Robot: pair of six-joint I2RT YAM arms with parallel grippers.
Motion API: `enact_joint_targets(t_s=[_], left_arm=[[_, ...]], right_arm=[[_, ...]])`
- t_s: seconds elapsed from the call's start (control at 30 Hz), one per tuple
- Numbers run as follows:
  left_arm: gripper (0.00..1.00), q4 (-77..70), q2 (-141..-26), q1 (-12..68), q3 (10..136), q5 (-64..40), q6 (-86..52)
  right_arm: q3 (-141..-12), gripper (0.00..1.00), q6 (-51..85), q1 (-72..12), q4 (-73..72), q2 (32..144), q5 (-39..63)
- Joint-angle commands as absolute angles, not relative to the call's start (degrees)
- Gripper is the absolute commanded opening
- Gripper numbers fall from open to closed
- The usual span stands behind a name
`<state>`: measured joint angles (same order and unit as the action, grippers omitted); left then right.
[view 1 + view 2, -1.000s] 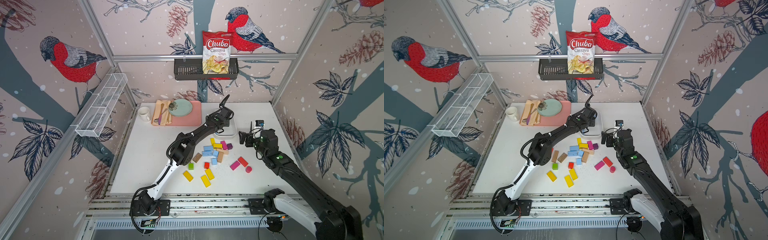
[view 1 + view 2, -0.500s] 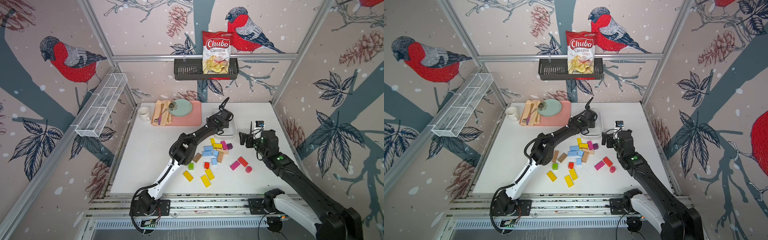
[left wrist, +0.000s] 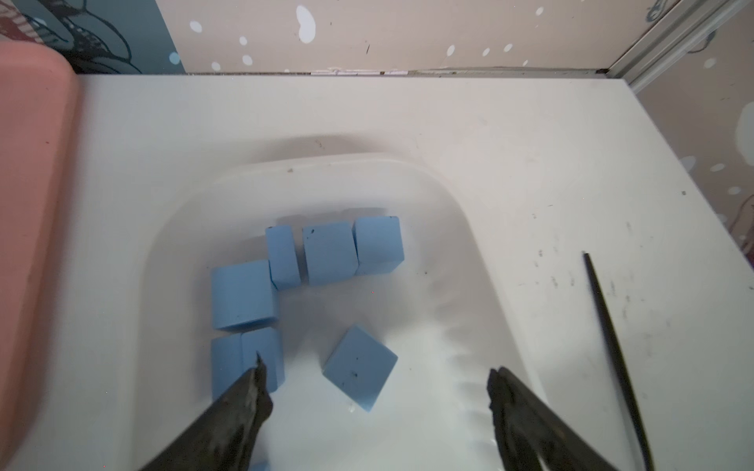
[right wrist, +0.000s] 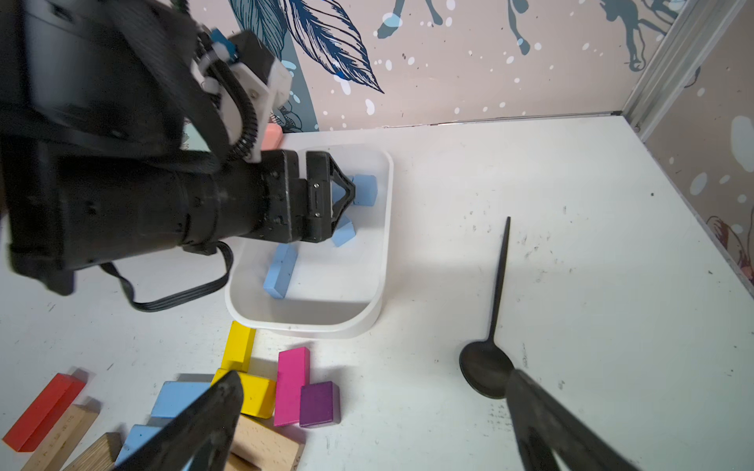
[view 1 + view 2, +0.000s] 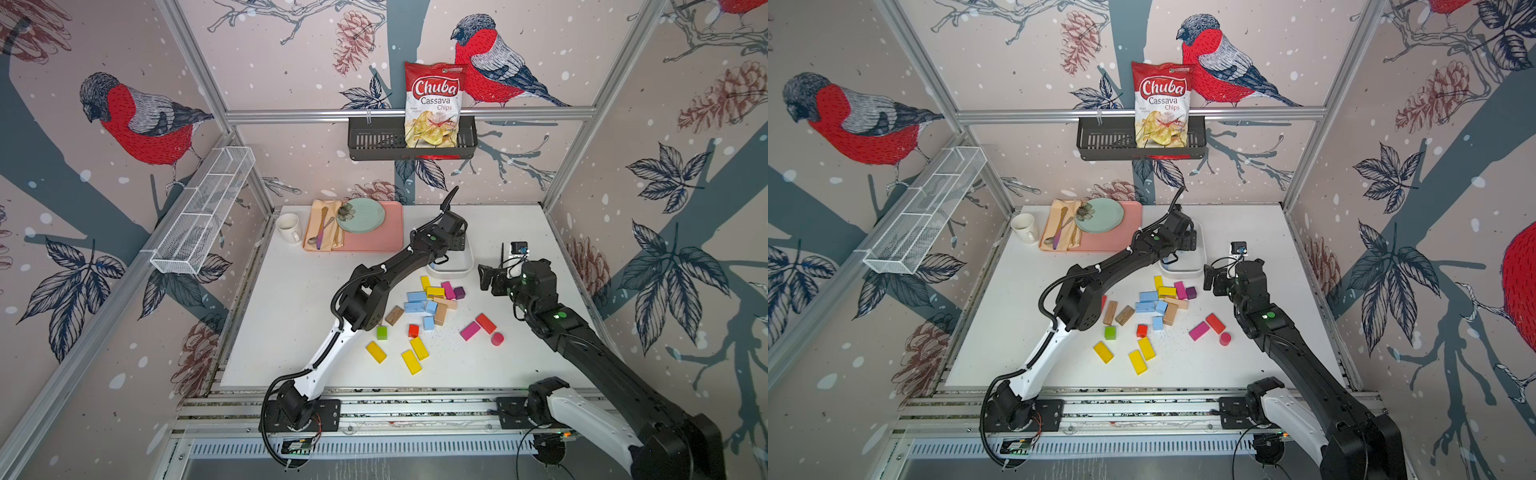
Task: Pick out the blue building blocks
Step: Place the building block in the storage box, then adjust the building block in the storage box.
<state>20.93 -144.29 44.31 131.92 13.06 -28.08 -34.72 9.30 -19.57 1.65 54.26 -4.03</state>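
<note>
Several blue building blocks (image 3: 330, 253) lie in the white tray (image 3: 326, 161). My left gripper (image 3: 377, 377) hangs open just above them, and one tilted blue block (image 3: 361, 373) lies loose on the tray floor below the gap. From the right wrist view the same left gripper (image 4: 344, 195) shows over the tray (image 4: 383, 244). More blue blocks (image 5: 416, 296) (image 5: 1148, 296) remain in the mixed pile on the table. My right gripper (image 4: 373, 381) (image 5: 484, 278) is open and empty, high over the table to the right of the pile.
Yellow (image 5: 417, 348), magenta (image 5: 470, 331), red (image 5: 485, 323), green (image 5: 382, 332), purple (image 4: 320, 403) and plain wooden blocks (image 5: 395, 315) surround the blue ones. A black spoon (image 4: 485, 371) lies right of the tray. A pink tray (image 5: 390, 232) with a plate and a mug (image 5: 289, 227) stand at the back left.
My left gripper has opened over the white tray and its wrist has shifted slightly toward the back. The right arm has hardly moved.
</note>
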Motion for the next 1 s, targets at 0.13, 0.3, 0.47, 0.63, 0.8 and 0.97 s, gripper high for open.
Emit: enact_joint_targets(t_s=[0.13,0.3,0.47,0.63,0.8,0.97], left_arm=[[0.96,11.9,-124.2,44.1,117.4,9.8,-23.0],[0.97,4.6,-110.4,44.1,99.3,10.9,-20.0],[0.97,-4.2,-97.9,44.0,81.4,7.6,-14.4],[0.97,-6.7,-89.5,44.0,69.6,7.1,-11.5],[0.97,-7.4,-83.2,43.9,62.2,6.9,-10.4],[0.97,-9.2,-78.5,43.9,57.5,6.6,-10.9]], right_arm=[[-40.4,1.0,11.5,-17.7,4.5,59.7,1.8],[-47.4,1.0,13.1,-16.6,8.3,67.4,4.1],[-56.1,1.0,15.8,-16.3,12.3,77.9,7.1],[-63.2,1.0,20.6,-16.5,13.6,87.4,10.3],[-68.7,1.0,24.2,-18.1,13.3,94.8,10.4],[-73.7,1.0,27.8,-19.9,11.6,101.2,8.1]])
